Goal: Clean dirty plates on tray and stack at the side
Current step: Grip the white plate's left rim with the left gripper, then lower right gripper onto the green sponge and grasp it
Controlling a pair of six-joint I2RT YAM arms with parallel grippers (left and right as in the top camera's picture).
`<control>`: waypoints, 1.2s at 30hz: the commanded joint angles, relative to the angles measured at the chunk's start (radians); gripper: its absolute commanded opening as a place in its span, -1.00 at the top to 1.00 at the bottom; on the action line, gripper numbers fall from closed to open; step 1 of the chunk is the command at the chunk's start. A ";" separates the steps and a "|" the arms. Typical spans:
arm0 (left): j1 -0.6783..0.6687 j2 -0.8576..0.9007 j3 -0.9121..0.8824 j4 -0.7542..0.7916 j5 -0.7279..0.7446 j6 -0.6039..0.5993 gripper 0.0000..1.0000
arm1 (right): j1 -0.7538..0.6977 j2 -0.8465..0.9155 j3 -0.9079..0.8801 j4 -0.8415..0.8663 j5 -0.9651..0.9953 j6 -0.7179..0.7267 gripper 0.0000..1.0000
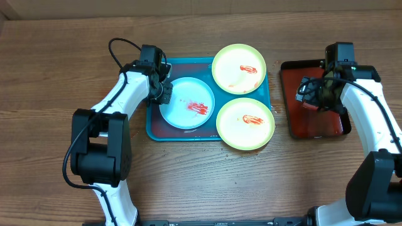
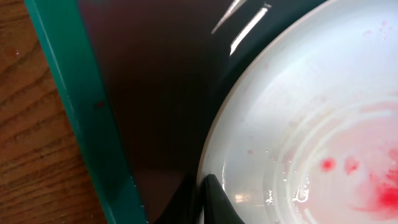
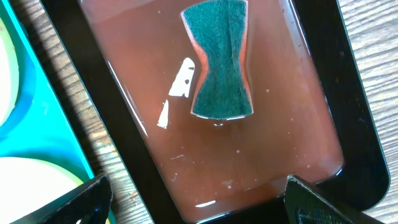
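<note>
The teal tray (image 1: 153, 129) holds three plates with red sauce smears: a pale blue-white plate (image 1: 187, 103) and two yellow-green plates (image 1: 239, 68) (image 1: 245, 122). My left gripper (image 1: 164, 94) is at the blue-white plate's left rim. In the left wrist view its fingers (image 2: 202, 202) pinch the rim of that plate (image 2: 298, 124), one finger on the inside and one outside. The tray's rim (image 2: 81, 112) runs along the left. My right gripper (image 1: 314, 94) hangs open and empty over the dark-red tray; its fingertips (image 3: 199, 202) are spread wide.
The dark-red tray with a black rim (image 1: 314, 132) stands to the right of the teal tray and holds reddish water. A green sponge (image 3: 221, 59) lies in it. The teal tray's edge (image 3: 37, 118) shows at the left of the right wrist view.
</note>
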 commanded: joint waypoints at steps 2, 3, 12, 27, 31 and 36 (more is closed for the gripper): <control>0.005 0.014 -0.022 -0.004 -0.006 -0.010 0.92 | -0.004 0.007 0.026 0.003 0.010 0.005 -0.79; 0.005 0.014 -0.023 -0.006 -0.006 -0.014 0.91 | -0.004 0.007 0.027 0.006 0.003 0.005 -0.79; 0.003 0.014 -0.023 -0.024 0.000 -0.194 0.75 | -0.040 0.007 0.087 0.047 -0.110 0.000 -0.79; 0.005 0.014 -0.054 -0.017 -0.031 -0.200 0.91 | -0.118 0.019 0.087 0.051 -0.110 -0.086 -0.78; 0.011 0.014 -0.054 -0.064 -0.039 -0.254 0.92 | -0.114 0.056 0.087 0.071 -0.110 -0.086 -0.77; 0.022 0.014 -0.054 -0.095 -0.038 -0.374 0.92 | -0.119 0.128 0.087 0.076 -0.097 -0.086 -0.68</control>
